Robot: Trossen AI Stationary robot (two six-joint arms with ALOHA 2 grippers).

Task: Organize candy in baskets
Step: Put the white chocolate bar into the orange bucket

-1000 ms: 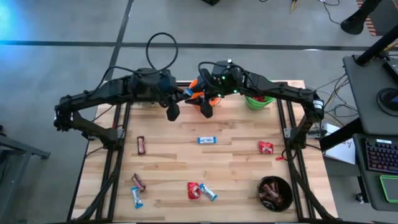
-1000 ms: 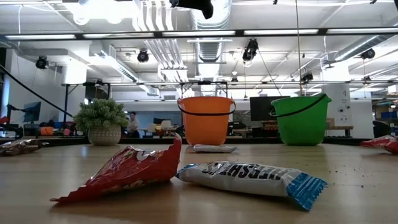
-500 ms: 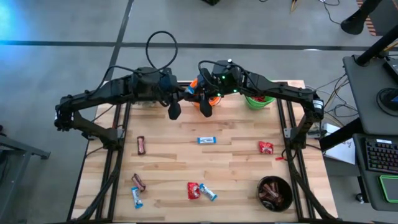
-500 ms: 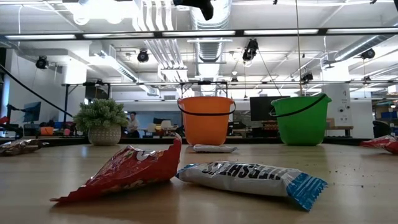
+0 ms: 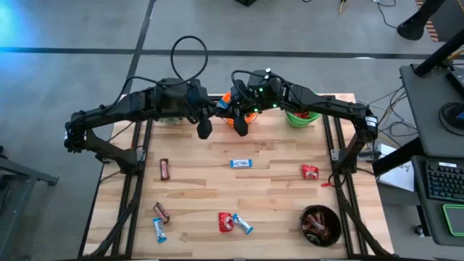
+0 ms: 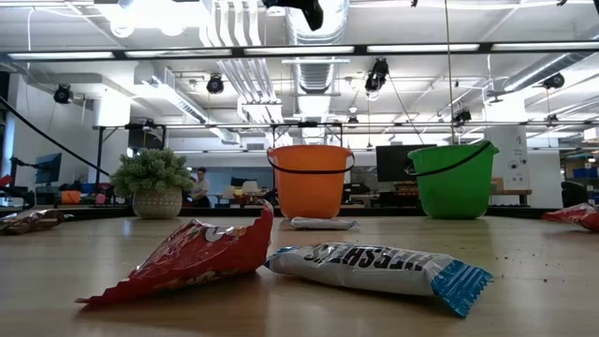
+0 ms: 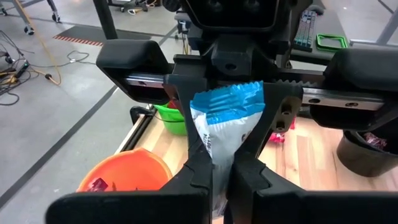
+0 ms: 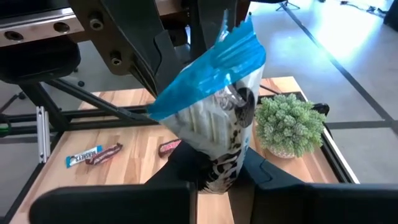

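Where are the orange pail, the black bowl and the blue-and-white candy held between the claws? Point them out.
orange pail (image 6: 310, 183), low view, front wall.
black bowl (image 5: 335, 219), high view, right rim.
blue-and-white candy (image 7: 225, 121), left wrist view, middle of the wrapper.

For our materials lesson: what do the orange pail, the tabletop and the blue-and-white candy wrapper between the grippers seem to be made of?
Orange pail: likely plastic, smooth and evenly coloured, with a thin dark wire handle.
Tabletop: wood, pale planks with visible grain and seams, probably a matte finish.
Candy wrapper: thin glossy film, plastic or foil-lined, with a crimped, serrated blue end and creases.
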